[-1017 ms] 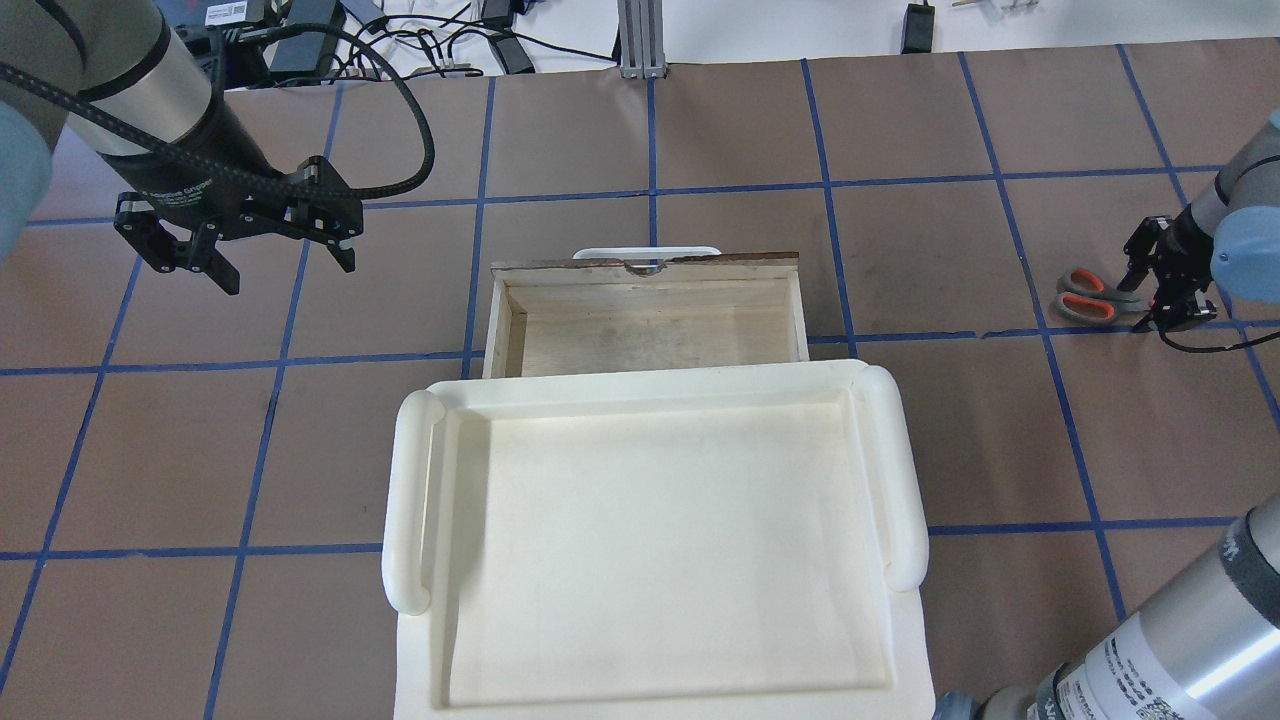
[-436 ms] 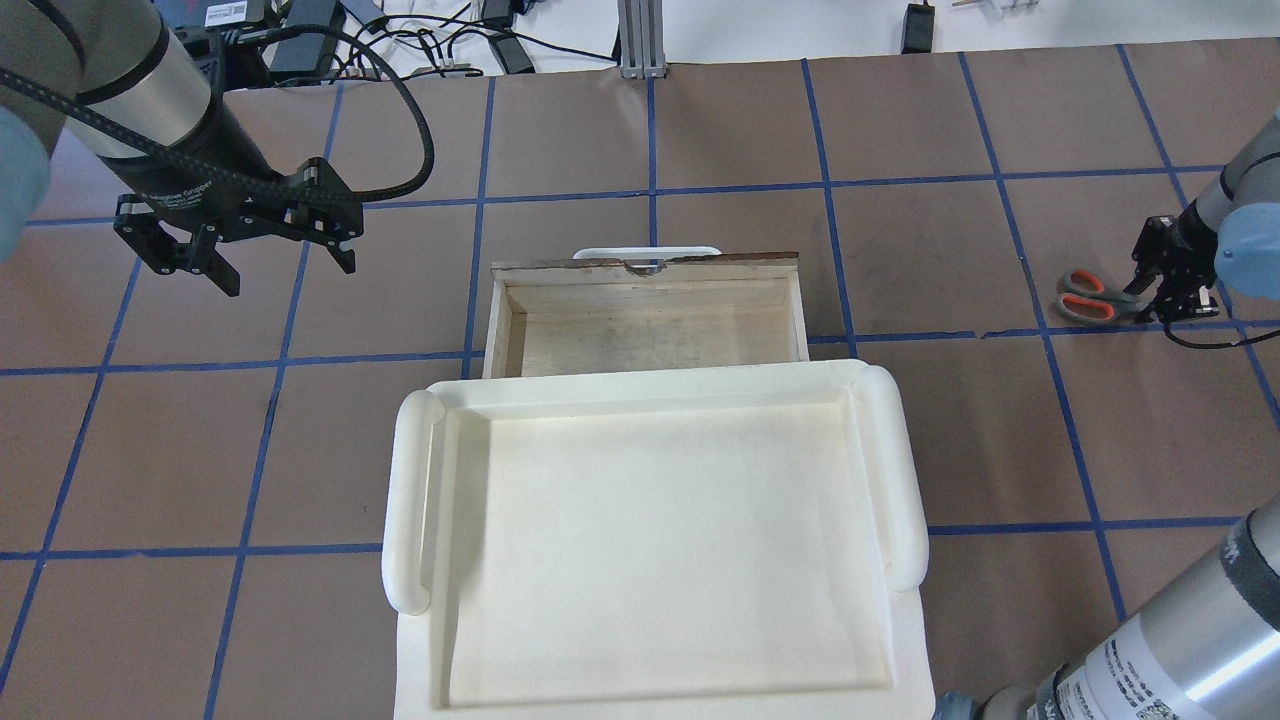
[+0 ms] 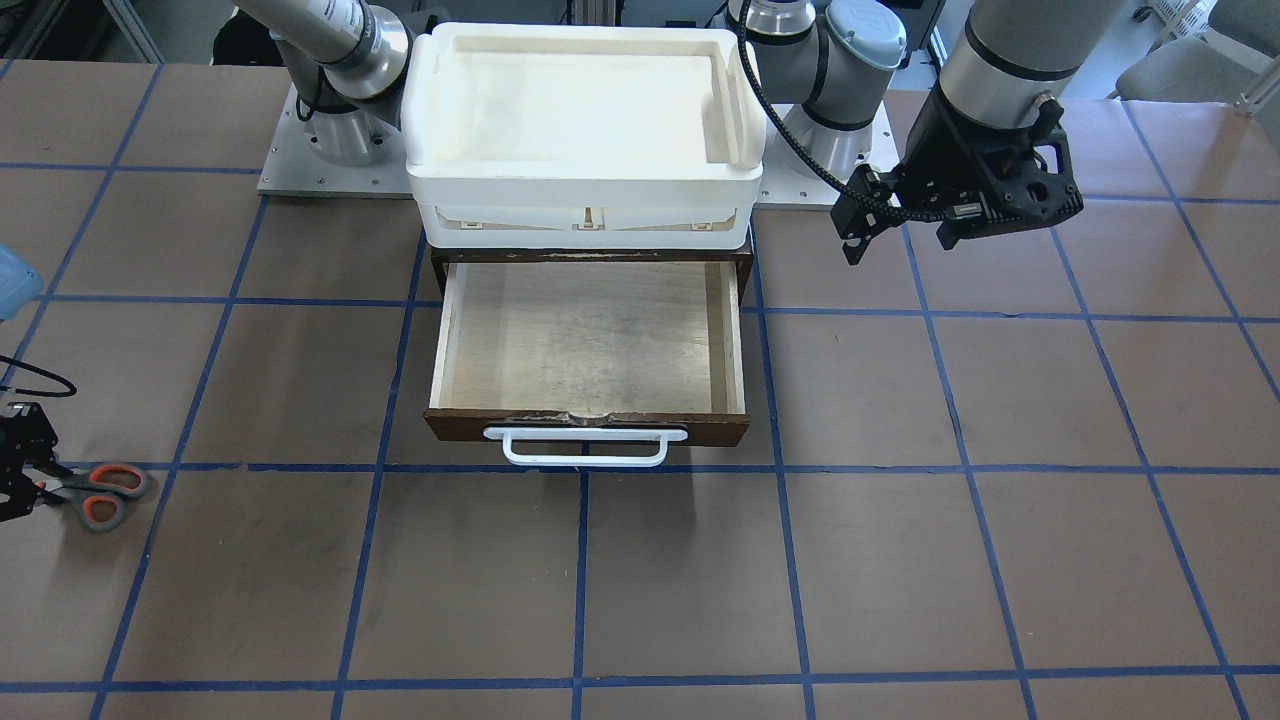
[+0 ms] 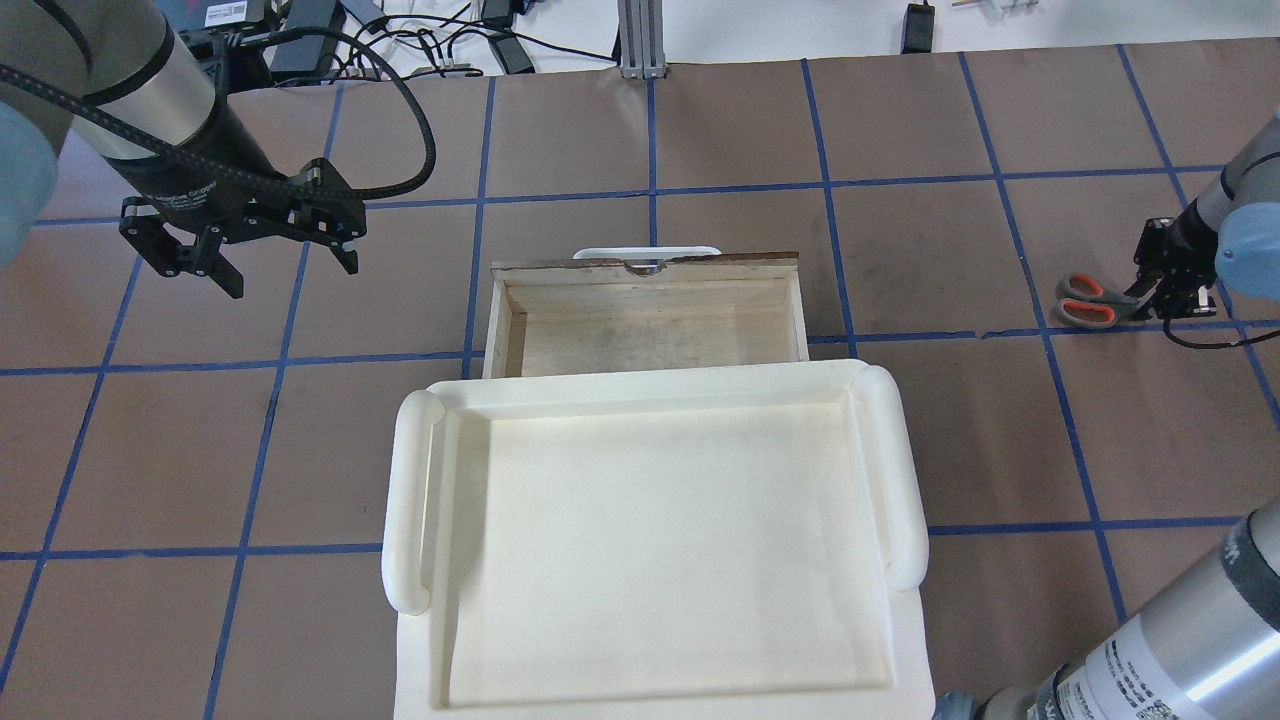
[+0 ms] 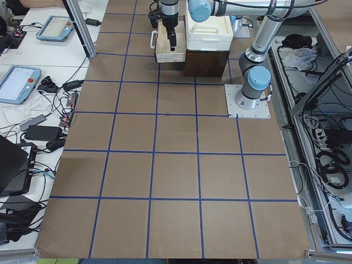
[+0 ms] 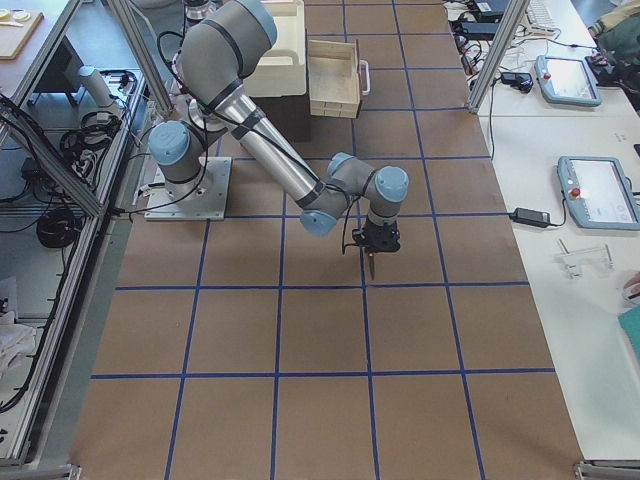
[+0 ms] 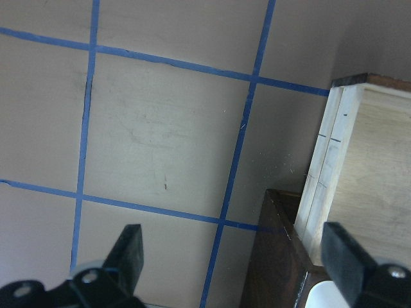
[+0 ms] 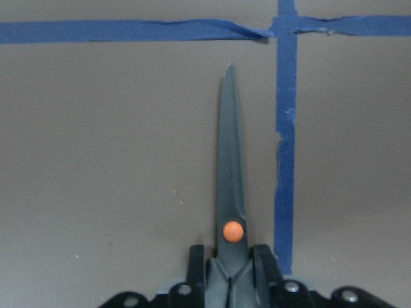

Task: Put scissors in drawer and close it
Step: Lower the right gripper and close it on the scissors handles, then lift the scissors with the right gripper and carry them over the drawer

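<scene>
The scissors (image 4: 1087, 299), grey handles lined orange, lie on the brown table at the far right in the top view, at the far left in the front view (image 3: 102, 494). My right gripper (image 4: 1166, 291) is shut on them near the orange pivot dot; in the right wrist view the dark blades (image 8: 230, 167) stick out forward between its fingers (image 8: 196, 264). The drawer (image 4: 650, 325) stands pulled open at the table's middle, its plywood inside bare, dark front and white bar handle (image 3: 585, 448) facing away from me. My left gripper (image 4: 292, 274) is open and empty, in the air left of the drawer.
A white plastic tray (image 4: 650, 386) sits on the cabinet over the drawer's rear part. The drawer's corner (image 7: 369, 167) shows in the left wrist view. Blue tape lines grid the table. Cables and power bricks (image 4: 300, 40) lie past the far edge.
My right gripper's fingers have closed in on the scissors, which shifted slightly. My left arm has barely moved.
</scene>
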Available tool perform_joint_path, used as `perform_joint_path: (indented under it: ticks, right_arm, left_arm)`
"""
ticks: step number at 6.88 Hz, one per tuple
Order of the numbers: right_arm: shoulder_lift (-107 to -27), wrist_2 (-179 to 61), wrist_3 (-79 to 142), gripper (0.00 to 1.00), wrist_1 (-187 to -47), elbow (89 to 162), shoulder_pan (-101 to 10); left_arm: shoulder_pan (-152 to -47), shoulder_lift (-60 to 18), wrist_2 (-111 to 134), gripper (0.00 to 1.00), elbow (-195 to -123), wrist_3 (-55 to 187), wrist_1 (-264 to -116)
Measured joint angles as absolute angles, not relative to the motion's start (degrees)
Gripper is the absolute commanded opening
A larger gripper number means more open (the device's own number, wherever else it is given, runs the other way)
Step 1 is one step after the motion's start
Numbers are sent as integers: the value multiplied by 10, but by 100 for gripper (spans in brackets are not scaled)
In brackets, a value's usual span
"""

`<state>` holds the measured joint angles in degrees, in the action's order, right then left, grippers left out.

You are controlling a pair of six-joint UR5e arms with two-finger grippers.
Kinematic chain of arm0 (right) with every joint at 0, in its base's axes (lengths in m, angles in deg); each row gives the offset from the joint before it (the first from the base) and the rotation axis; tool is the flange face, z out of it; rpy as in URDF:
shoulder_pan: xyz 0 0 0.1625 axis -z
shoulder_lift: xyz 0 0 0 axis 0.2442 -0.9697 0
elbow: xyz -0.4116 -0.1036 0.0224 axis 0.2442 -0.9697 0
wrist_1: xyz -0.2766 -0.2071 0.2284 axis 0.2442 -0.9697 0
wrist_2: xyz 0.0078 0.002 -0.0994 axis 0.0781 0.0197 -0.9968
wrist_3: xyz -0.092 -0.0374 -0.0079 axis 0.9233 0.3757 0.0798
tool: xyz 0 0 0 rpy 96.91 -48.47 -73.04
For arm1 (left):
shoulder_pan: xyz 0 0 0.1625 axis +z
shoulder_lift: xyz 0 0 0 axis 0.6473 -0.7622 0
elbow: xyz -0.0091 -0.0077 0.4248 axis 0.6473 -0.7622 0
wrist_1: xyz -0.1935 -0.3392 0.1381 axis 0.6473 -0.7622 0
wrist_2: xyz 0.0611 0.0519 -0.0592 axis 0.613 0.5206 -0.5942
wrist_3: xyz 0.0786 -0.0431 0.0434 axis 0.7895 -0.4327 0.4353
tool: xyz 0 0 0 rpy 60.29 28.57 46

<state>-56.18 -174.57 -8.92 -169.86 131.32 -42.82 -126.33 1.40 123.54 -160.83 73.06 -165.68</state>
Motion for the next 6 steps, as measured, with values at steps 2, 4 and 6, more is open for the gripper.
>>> perform_joint_path:
  ticks: [2,4,6]
  right_arm:
    - [-561,-1740,-91,9,-1697,1311,-429]
    - [-566,-1730,-93,0,-1695,1309,-431]
    - [-577,-1713,-107,0,-1692,1309,-434]
  left_arm:
    - [-1263,16,1238,100,-1609,734,-1658]
    - [-1263,18,1238,100,-1609,737,-1658]
    - [-1263,18,1239,100,-1609,738,-1658]
